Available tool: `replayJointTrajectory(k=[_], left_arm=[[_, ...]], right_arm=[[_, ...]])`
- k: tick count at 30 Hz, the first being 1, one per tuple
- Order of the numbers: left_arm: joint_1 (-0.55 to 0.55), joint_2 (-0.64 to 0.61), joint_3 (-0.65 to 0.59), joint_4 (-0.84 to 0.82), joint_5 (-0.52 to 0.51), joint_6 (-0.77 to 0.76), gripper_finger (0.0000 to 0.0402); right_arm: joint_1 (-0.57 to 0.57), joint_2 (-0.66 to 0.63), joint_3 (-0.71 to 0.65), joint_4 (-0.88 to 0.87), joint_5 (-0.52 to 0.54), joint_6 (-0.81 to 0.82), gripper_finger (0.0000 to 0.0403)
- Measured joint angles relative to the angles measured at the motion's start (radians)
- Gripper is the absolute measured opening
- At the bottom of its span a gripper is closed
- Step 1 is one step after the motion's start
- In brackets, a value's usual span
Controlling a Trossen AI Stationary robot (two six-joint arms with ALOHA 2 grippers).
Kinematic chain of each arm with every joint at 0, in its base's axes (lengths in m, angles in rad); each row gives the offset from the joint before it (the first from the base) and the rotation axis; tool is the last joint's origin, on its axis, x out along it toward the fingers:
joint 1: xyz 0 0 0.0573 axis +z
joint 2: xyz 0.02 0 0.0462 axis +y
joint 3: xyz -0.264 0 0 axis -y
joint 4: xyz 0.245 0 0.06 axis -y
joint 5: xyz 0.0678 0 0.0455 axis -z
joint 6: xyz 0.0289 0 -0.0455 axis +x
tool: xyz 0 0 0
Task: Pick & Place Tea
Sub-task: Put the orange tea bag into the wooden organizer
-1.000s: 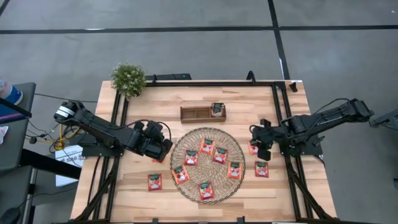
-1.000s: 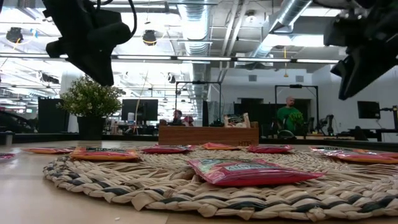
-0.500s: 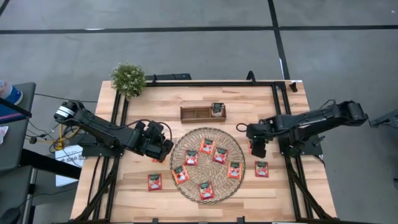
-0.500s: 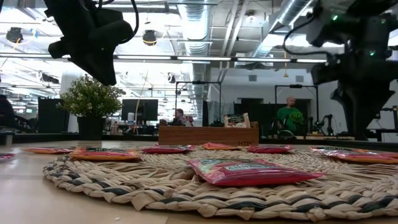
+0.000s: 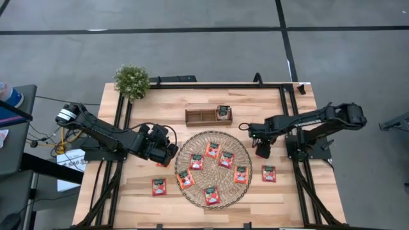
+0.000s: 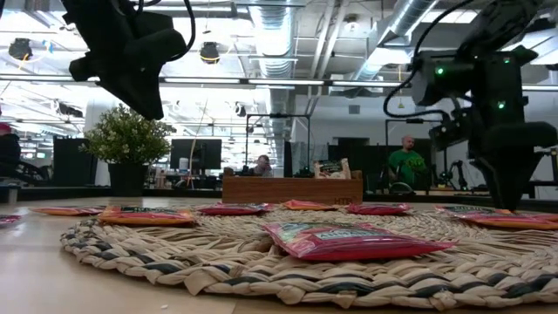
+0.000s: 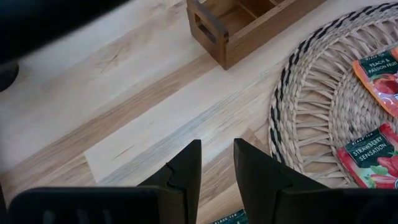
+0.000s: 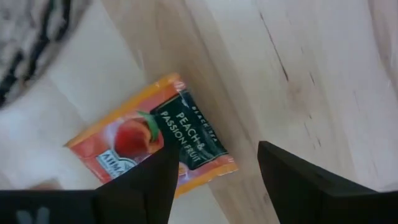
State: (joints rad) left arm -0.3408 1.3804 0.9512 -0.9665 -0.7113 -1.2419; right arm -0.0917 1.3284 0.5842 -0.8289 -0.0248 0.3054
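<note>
Missing the thin edge looks like the main risk: the right gripper [image 8: 214, 180] stands over a flat square red-orange tea sachet [image 8: 163, 144] printed "Peach & Passion Fruit", lying on the pale wooden table [image 5: 300, 198] just off the rim of the round woven straw mat [image 5: 213, 168], and its dark fingers [image 8: 140, 186] are spread apart with nothing between them. Because the sachet lies flush on the wood, I judge the fingertips could slide over the foil or push it sideways instead of catching it; it also sits off-centre between the fingers, so one finger may land on it and pin it. A grip on one corner only could let it swing or drop on the way to the brown wooden three-compartment tray [image 5: 208, 115], well apart across the table. Nearest in the low view, another glossy red-orange sachet [image 6: 349, 242] lies on the mat, slightly puffed, with more [image 6: 231, 209] behind it. From above, six sachets rest on the mat, others lie on bare wood beside it [image 5: 158, 186], and one stands in the tray's right compartment [image 5: 223, 112]. The left gripper [image 7: 216, 168] hovers over the table beside the mat's left edge, its fingers narrowly parted and holding nothing. Beyond the tray stand a small green potted plant [image 5: 131, 81] and the room with people in it.
</note>
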Motion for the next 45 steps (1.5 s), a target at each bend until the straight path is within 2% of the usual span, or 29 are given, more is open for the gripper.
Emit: replayJointTrajectory(k=[6, 11, 24, 34, 40, 45], left_arm=[[0.000, 0.000, 0.000, 0.000, 0.000, 0.000, 0.0087], [0.000, 0.000, 0.000, 0.000, 0.000, 0.001, 0.0087], [0.000, 0.000, 0.000, 0.001, 0.000, 0.022, 0.0087], [0.000, 0.000, 0.000, 0.009, 0.000, 0.022, 0.0087], [0.000, 0.000, 0.000, 0.012, 0.000, 0.022, 0.0087], [0.000, 0.000, 0.000, 0.012, -0.006, 0.022, 0.0087]], right_arm=[[0.000, 0.078, 0.006, 0.009, -0.015, -0.003, 0.0191], [0.000, 0.104, 0.008, 0.010, -0.026, -0.008, 0.0150], [0.000, -0.025, -0.003, 0.033, -0.022, -0.009, 0.0010], [0.005, -0.079, 0.035, -0.011, 0.012, -0.003, 0.0002], [0.025, -0.080, 0.205, -0.114, 0.064, -0.053, 0.0001], [0.037, -0.080, 0.395, -0.124, 0.111, -0.124, 0.0000]])
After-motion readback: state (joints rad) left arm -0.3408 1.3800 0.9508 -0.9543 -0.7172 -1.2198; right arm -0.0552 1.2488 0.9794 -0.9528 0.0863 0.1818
